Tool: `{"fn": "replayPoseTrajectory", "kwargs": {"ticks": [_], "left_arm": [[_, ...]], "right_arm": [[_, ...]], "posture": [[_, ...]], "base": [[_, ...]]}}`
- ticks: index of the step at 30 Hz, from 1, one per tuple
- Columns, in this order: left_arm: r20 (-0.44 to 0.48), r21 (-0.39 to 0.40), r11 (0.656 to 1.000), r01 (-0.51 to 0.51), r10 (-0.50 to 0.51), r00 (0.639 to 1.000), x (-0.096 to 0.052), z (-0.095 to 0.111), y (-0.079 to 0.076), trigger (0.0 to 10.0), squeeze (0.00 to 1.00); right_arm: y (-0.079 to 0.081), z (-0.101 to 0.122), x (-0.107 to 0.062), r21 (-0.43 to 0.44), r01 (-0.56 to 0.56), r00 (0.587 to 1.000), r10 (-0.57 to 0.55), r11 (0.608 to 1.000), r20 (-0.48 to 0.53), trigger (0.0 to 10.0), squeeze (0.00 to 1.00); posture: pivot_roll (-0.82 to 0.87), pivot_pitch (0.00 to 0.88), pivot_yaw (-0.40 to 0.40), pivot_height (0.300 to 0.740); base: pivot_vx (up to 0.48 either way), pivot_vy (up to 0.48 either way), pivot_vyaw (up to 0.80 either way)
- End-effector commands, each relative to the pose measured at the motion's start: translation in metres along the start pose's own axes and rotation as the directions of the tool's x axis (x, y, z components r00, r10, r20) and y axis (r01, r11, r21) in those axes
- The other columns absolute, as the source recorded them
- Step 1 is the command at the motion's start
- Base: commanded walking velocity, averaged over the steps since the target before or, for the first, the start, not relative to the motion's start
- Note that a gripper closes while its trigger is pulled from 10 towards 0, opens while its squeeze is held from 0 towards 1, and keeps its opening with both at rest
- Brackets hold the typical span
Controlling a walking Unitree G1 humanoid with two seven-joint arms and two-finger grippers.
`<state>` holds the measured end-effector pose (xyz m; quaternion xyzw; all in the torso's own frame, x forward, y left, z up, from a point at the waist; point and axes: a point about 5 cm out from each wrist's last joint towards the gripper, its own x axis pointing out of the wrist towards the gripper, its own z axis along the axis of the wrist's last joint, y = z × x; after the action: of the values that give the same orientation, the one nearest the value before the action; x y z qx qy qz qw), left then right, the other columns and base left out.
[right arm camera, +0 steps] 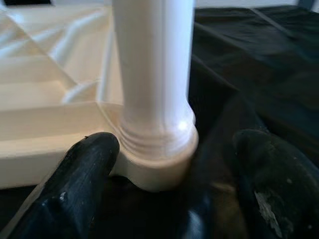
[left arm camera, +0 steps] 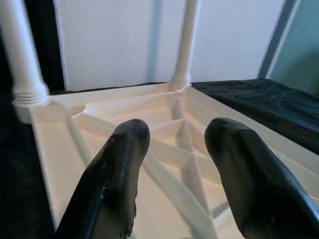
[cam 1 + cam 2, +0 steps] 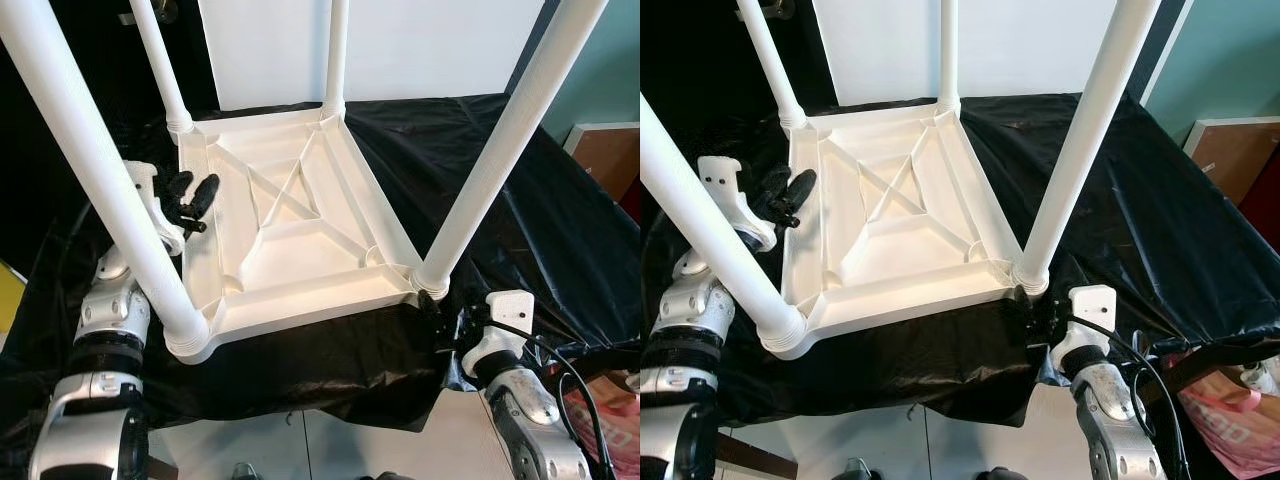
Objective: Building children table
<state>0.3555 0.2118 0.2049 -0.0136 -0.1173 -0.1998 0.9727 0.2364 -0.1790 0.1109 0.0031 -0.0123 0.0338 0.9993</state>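
A white children's table top (image 3: 290, 215) lies upside down on black sheeting, ribs facing up. Four white legs stand in its corners: near left leg (image 3: 100, 180), near right leg (image 3: 505, 135), far left leg (image 3: 160, 65), far right leg (image 3: 337, 55). My left gripper (image 3: 195, 200) is open at the table's left rim, fingers (image 2: 117, 169) pointing over the ribbed underside. My right gripper (image 1: 169, 169) is open at the near right corner, its fingers (image 1: 82, 179) on either side of that leg's base (image 1: 154, 144), not closed on it.
A black sheet (image 3: 520, 200) covers the work surface. A white panel (image 3: 400, 45) stands behind the table. A wooden cabinet (image 3: 610, 160) is at the far right, pink packaging (image 3: 1230, 420) at the near right, and light floor (image 3: 330, 450) below the front edge.
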Motion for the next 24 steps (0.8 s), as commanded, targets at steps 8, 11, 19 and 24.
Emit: {"fn": "replayPoseTrajectory", "kwargs": {"ticks": [8, 11, 19, 24], "left_arm": [[0.004, -0.029, 0.942, 0.333, -0.333, 0.943, -0.002, -0.005, -0.038, 10.0, 0.0], [0.01, -0.035, 0.937, 0.349, -0.348, 0.937, -0.003, -0.004, -0.043, 10.0, 0.0], [0.014, -0.054, 0.924, 0.379, -0.378, 0.926, -0.004, -0.001, -0.053, 10.0, 0.0], [0.017, -0.06, 0.912, 0.406, -0.405, 0.914, -0.006, 0.002, -0.059, 10.0, 0.0]], "right_arm": [[-0.012, -0.006, -0.009, -0.019, 0.132, 0.991, -0.133, 0.991, -0.028, 10.0, 0.0], [-0.018, -0.005, -0.012, -0.037, 0.193, 0.981, -0.193, 0.981, -0.022, 10.0, 0.0], [-0.03, 0.001, -0.016, -0.066, 0.365, 0.931, -0.364, 0.929, 0.02, 10.0, 0.0], [-0.025, 0.003, -0.009, -0.044, 0.397, 0.918, -0.396, 0.917, 0.03, 10.0, 0.0]], "posture": [[-0.14, 0.08, -0.021, 0.74], [-0.14, 0.079, -0.019, 0.74], [-0.13, 0.082, 0.001, 0.74], [-0.11, 0.094, 0.005, 0.74]], "base": [[0.0, 0.0, 0.0], [0.0, 0.0, 0.0], [0.0, 0.0, 0.0], [0.0, 0.0, 0.0]]}}
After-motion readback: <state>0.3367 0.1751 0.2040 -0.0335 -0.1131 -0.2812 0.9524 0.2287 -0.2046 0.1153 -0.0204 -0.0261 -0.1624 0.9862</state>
